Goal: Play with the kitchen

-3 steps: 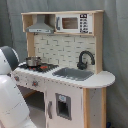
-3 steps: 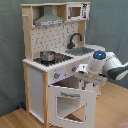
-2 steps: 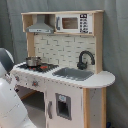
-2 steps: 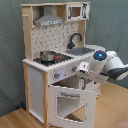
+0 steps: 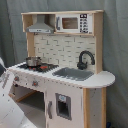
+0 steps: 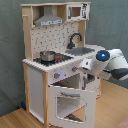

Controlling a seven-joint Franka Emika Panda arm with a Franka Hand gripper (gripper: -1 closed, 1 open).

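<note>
A grey curtain backs the scene in the first exterior view, where the kitchen [image 5: 65, 65] stands centred; a small pot [image 5: 33, 61] sits on its black hob [image 5: 36, 66], likely as a play prop, and the arm [image 5: 9, 102] shows only at the first exterior view's left edge, its hand higher than a second ago. In the second exterior view, on a wooden floor [image 6: 15, 119], the oven door [image 6: 70, 102] hangs tilted open and the arm has pulled slightly rightward; whether the hand [image 6: 89, 75] is open or closed I cannot tell
</note>
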